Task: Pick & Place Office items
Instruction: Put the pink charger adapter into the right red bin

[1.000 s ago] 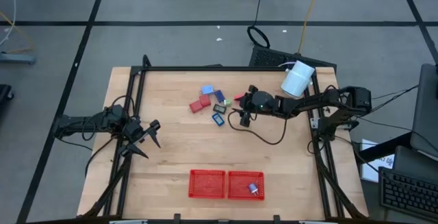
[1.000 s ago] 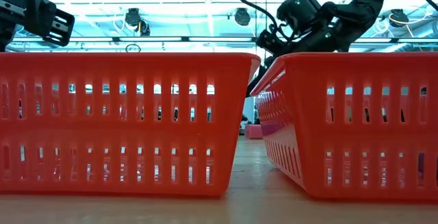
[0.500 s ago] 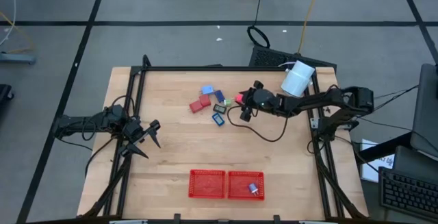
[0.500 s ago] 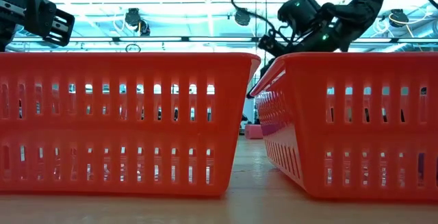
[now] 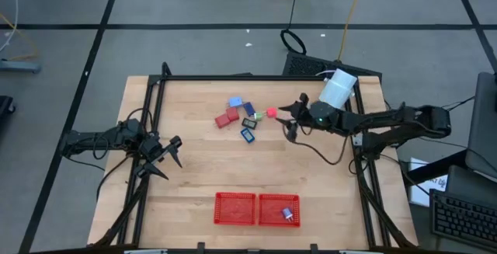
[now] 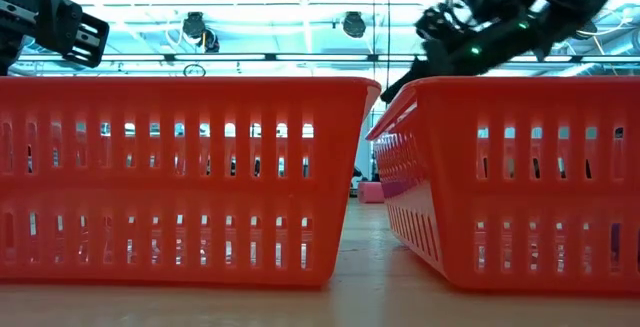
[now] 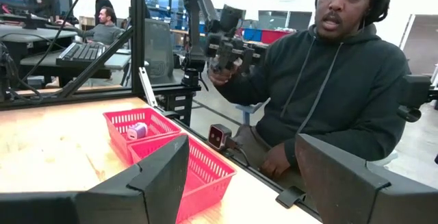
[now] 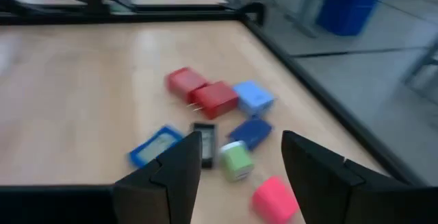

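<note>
From above, the office items (image 5: pixel 245 119) lie clustered on the table (image 5: pixel 194 168) just ahead of the right gripper (image 5: pixel 289 120), whose fingers stand apart and hold nothing; the pink piece (image 5: pixel 272 113) sits nearest its fingertips. The left gripper (image 5: pixel 168 159) waits well away at the table's left edge, fingers spread and empty. Two red mesh trays (image 5: pixel 256 209) sit at the near edge, one holding a small purple piece (image 5: pixel 286 213).

The low view shows only the tray walls (image 6: pixel 180 177), part of the left arm and the right gripper (image 6: pixel 440 47) raised above them.

The left wrist view alone shows a person (image 7: pixel 328 94) seated beyond the trays (image 7: pixel 164 148), between its wide-open fingers (image 7: pixel 161 176).

The right wrist view separates the pieces: two red blocks (image 8: pixel 205 92) touching, light blue (image 8: pixel 253 97) and dark blue (image 8: pixel 250 131) beside them, a flat blue-framed piece (image 8: pixel 156 145) lying slantwise, green (image 8: pixel 237 161) and pink (image 8: pixel 274 198) between its open fingers (image 8: pixel 181 172).
</note>
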Robot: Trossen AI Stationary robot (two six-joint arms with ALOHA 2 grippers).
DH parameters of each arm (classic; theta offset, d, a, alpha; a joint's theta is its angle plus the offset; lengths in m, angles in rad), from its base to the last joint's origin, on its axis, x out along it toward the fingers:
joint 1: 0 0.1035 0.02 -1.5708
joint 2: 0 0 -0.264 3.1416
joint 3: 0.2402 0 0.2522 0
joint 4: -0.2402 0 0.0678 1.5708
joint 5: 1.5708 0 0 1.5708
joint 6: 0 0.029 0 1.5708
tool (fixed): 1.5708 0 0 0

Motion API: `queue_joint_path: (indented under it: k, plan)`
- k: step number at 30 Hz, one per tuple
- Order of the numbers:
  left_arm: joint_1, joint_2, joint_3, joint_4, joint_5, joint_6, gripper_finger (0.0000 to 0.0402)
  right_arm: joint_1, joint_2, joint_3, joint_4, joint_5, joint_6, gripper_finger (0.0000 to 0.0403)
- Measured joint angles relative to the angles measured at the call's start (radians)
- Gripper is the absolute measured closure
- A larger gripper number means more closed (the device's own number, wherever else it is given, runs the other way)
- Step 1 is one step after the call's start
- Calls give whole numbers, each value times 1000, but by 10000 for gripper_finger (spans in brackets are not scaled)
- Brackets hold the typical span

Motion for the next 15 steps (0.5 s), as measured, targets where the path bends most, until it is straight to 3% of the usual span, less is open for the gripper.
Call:
queue_joint_path:
  k: [8, 15]
  plan:
    - [0, 0, 0, 0, 0, 0, 131, 0, 2, -184, 300, -29, 40, 211]
    - [0, 0, 0, 0, 0, 0, 131, 0, 2, -214, 405, -29, 42, 211]
